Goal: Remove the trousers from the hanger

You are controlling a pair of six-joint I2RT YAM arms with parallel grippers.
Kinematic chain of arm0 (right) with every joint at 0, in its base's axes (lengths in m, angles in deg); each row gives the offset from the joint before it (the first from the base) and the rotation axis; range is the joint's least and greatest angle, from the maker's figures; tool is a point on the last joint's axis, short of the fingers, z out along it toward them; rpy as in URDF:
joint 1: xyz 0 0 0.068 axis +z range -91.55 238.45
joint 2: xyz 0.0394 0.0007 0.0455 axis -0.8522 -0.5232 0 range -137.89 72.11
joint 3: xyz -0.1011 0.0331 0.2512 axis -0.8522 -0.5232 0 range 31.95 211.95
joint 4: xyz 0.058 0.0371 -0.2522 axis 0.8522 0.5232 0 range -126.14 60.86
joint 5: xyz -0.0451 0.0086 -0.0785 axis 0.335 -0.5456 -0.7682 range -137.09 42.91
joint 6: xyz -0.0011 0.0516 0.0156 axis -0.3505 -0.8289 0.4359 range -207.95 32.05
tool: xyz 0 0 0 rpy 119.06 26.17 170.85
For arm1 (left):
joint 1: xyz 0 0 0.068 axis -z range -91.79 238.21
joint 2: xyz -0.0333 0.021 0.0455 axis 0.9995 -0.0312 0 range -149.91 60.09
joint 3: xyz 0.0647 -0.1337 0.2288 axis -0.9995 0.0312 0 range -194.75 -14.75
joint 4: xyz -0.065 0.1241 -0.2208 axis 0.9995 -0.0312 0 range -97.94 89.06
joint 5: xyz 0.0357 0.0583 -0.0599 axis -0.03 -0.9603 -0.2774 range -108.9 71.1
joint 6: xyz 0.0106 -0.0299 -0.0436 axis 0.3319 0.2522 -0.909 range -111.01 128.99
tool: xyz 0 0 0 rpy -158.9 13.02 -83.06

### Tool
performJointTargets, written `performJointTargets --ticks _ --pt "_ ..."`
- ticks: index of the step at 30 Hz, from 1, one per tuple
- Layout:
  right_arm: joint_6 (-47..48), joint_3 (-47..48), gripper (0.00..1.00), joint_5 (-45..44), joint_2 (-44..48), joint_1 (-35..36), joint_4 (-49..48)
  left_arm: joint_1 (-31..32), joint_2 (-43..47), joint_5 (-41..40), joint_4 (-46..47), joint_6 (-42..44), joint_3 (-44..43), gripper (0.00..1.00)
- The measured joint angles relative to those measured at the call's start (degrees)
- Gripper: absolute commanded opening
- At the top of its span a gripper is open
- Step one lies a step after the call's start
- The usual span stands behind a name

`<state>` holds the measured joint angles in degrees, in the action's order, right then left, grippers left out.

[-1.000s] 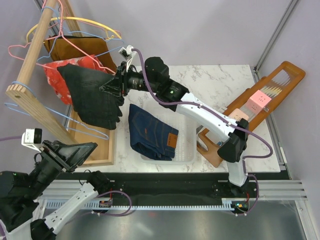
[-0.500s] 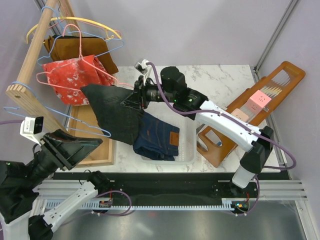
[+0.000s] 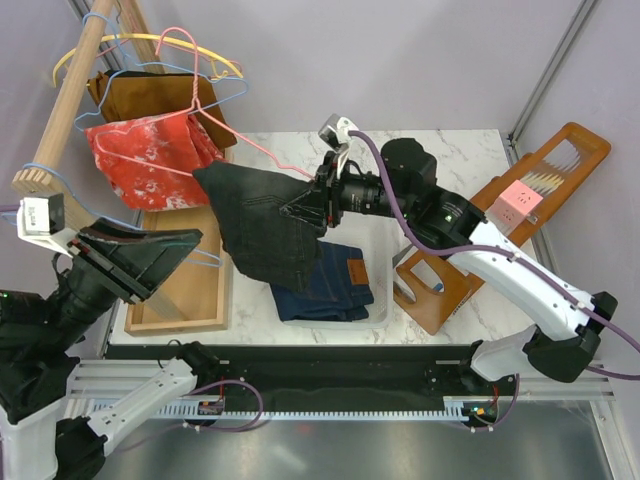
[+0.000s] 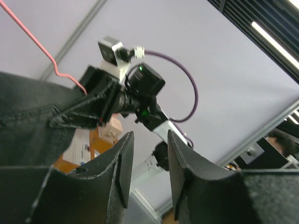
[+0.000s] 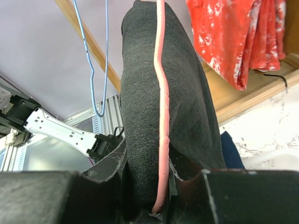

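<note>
Top external: right gripper (image 3: 302, 212) is clamped on the black trousers (image 3: 262, 228), which hang from it over the white bin (image 3: 381, 292) and partly cover the denim trousers (image 3: 338, 285) lying in there. Right wrist shows the catch: the pink hanger (image 5: 161, 93) wire runs down the crest of the fold and straight into the jaws, so we're pinching wire and cloth together

Risks as we see them:
- No separation: while the pinch has both, any pull carries the hanger along. Let go here and pair plus hanger likely land in the bin, task not done
- Hook snag: the pink hook end points up toward the rack pole (image 3: 70, 95), close to the other hangers. We can't tell from these views whether it's free of the pole. If not, a pull loads the rack or springs the wire
- Neighbours: the red cloth (image 3: 150, 158) and a blue hanger (image 5: 106, 42) sit just beside the path, and a swinging wire could drag either off
- Slip: the grip is on a thick fold at one edge with most of the weight hanging below. A jerk could slide the cloth out and leave us holding only wire

Left gripper (image 4: 148, 144) is parted a moderate way with nothing between the fingers, well apart from the trousers, so nothing steadies the hanger. We'd judge the fix is left takes the wire, right re-grips cloth only
</note>
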<state>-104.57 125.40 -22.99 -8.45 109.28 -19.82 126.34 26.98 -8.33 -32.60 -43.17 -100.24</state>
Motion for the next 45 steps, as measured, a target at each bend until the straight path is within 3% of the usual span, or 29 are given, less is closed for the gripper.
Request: performJointTargets --ticks 10,19,27,39,44,45 --pt "1.20 -0.20 0.00 -3.32 1.95 0.02 6.16 -6.38 -5.75 -3.15 3.15 4.26 -5.92 0.45" --pt "2.19 2.56 0.00 -3.65 1.84 0.35 10.93 -6.93 -13.35 -9.94 3.30 6.78 -8.87 0.49" --pt "3.43 9.66 0.00 -1.46 -0.46 1.25 11.76 -6.93 -20.28 -16.52 -2.67 6.64 -17.46 0.53" --pt "4.52 13.05 0.00 0.44 -1.29 3.30 12.48 -6.93 -26.84 -21.05 -9.62 4.61 -23.02 0.59" --pt "5.11 12.83 0.00 0.33 -1.27 5.22 13.07 -6.93 -29.62 -20.20 -8.46 3.96 -24.17 0.47" --pt "5.31 12.59 0.00 0.07 -1.25 5.51 13.18 -6.93 -29.97 -19.61 -8.13 3.76 -24.17 0.35"
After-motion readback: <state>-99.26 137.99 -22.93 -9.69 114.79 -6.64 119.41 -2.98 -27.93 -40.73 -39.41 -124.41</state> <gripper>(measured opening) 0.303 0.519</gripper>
